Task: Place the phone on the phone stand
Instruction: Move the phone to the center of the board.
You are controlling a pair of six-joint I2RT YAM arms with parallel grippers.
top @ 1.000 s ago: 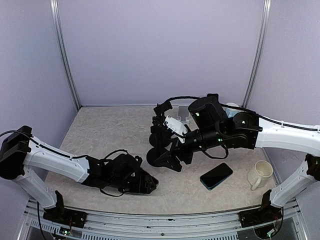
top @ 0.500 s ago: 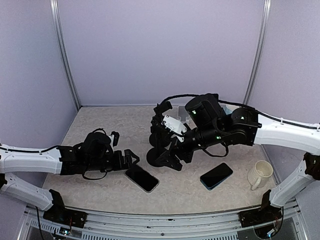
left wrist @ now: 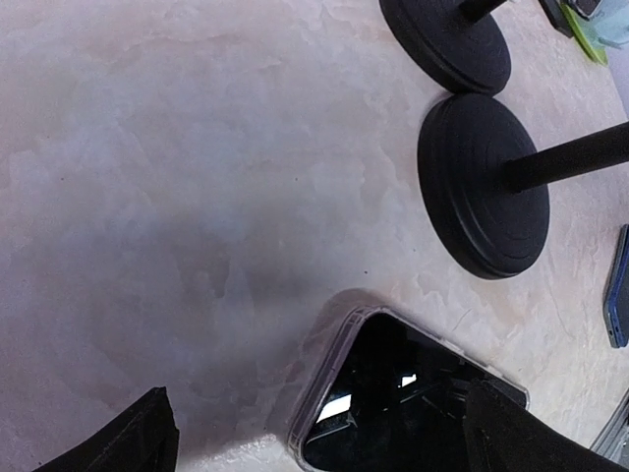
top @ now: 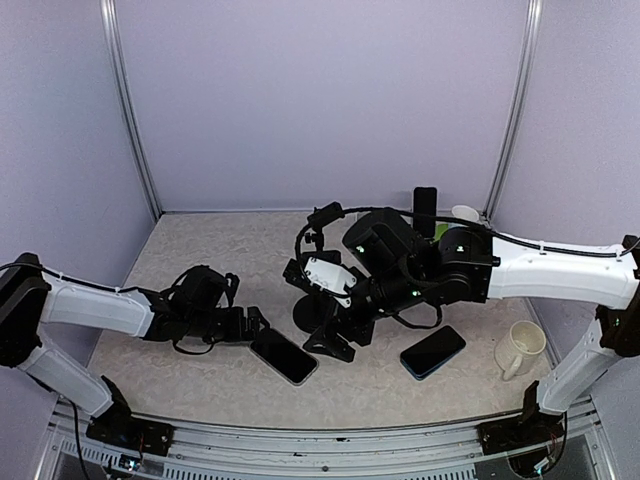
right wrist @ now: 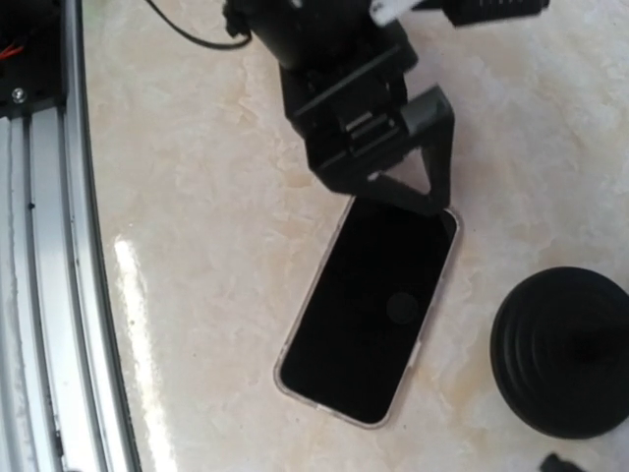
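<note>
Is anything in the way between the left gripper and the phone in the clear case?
Nothing visible does. The left gripper is open right at one end of the phone, and the phone's corner shows between its fingers in the wrist view.

The pale, stony bench (top: pixel 215 250) holds a black phone (top: pixel 283 357), a blue phone (top: pixel 433 352), a mug (top: pixel 520 348), one round stand base (left wrist: pixel 486 197) and a second base (left wrist: pixel 447 44) beside it.

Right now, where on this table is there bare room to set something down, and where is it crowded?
Bare: the far-left table surface, between the left wall and the stand bases; also the near strip between the clear-cased phone and the blue phone. Crowded: the centre under the right arm, and the right side by the mug.
</note>
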